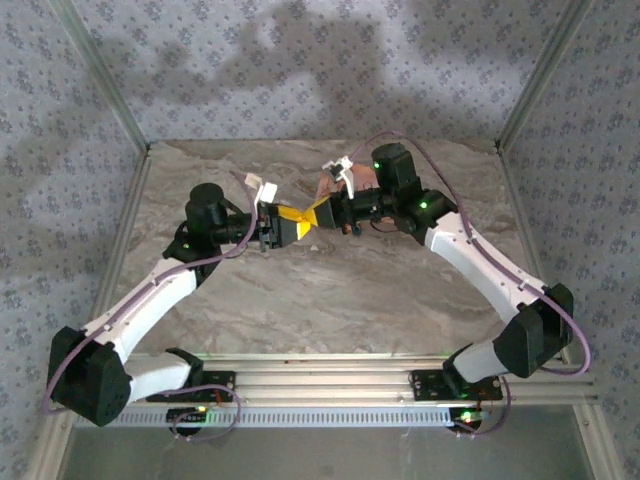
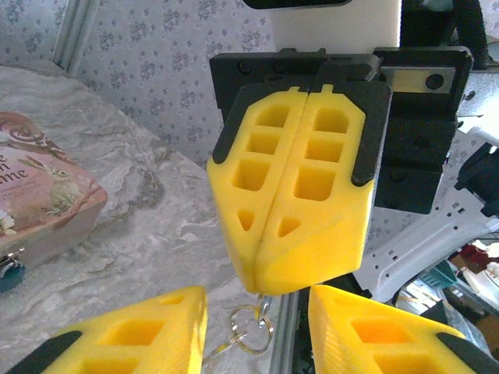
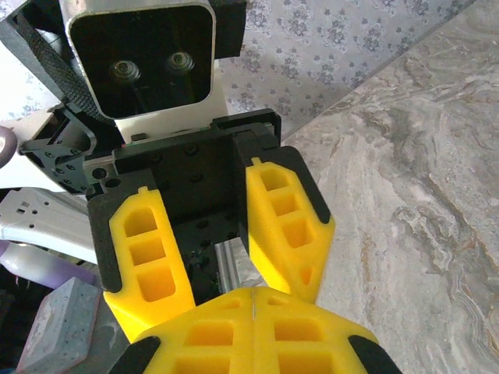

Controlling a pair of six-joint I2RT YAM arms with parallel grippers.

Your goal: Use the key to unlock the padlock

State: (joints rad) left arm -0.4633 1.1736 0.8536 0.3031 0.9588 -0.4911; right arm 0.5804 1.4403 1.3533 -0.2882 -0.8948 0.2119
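Two arms are meeting over the middle of the marble bench [image 1: 350, 300] in the top view. The left tool [image 1: 296, 222] and the right tool [image 1: 323, 212] are pointing at each other with their yellow pads touching, and a flat pink box [image 1: 325, 185] is lying just beyond them on the far side. From the left wrist, the right tool is showing its pads [image 2: 312, 202] pressed tightly together. A small metal key ring [image 2: 249, 323] is dangling from between their tips, and whatever else is pinched there is hiding inside the foam. The left tool's own fingers [image 2: 132, 339] are standing spread, one on each side of that tip. At the left of this view the pink box is resting on the bench, and the padlock [image 2: 8, 274], a tiny dark teal shape cut by the frame edge, is sitting just beside the box's near edge. From the right wrist, the right tool's pads are lying closed along one seam at the bottom. The left tool's two fingers [image 3: 148, 265] are standing apart facing them, with bare bench stretching off to the right.
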